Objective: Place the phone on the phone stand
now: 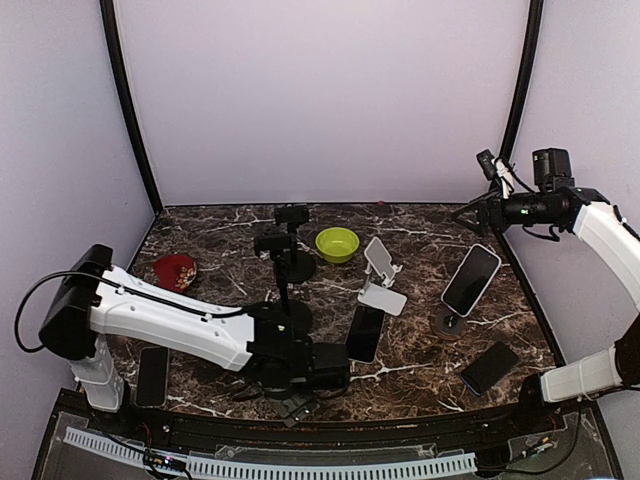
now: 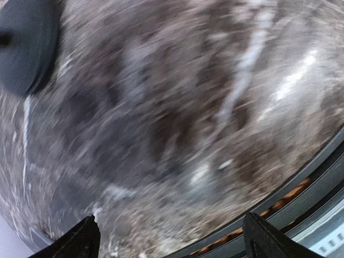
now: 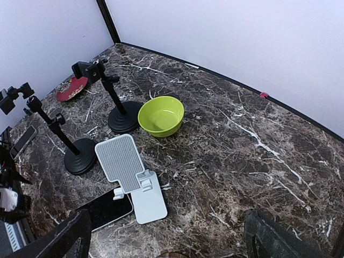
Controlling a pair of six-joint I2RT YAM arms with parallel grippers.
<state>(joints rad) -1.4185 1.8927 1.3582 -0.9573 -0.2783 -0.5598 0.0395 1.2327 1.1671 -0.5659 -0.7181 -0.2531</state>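
Well, the slim black phone [image 1: 365, 333] is lying flat on the dark marble table [image 1: 230, 225]. In the top view it is sitting right beside the white folding phone stand [image 1: 380, 277], at about the stand's 7 o'clock. It is not resting on the stand yet.

The left claw [image 2: 172, 244] is hanging low over bare table by the near edge, at about 8 o'clock from that phone. Its fingers are spread wide and holding nothing. The right claw [image 3: 169, 244] is hanging high up at the table's 2 o'clock side, also spread wide and holding nothing.

I am thinking a few things could be going wrong from here.
- The phone is lying so flat that the fingers may be scraping the table or only pushing it along.
- A push could be shoving it into the white stand and tipping that over.
- The left arm is lying close to the near black pole stand [image 3: 80, 161], so a swing could be knocking it down.
- With other phones about, the claw could be grabbing the wrong one.

I am counting four phones:
- the black one
- a pale-edged phone [image 1: 470, 280] leaning on a round-foot stand [image 1: 447, 322]
- a dark flat phone [image 1: 488, 367] at the table's 5 o'clock
- a left-side phone [image 1: 152, 375] at 8 o'clock

I am counting four stands, with the far black pole stand [image 3: 124, 121] making the fourth. One lime green bowl [image 3: 161, 115] and one red patterned plate [image 3: 72, 87] are sitting there too.
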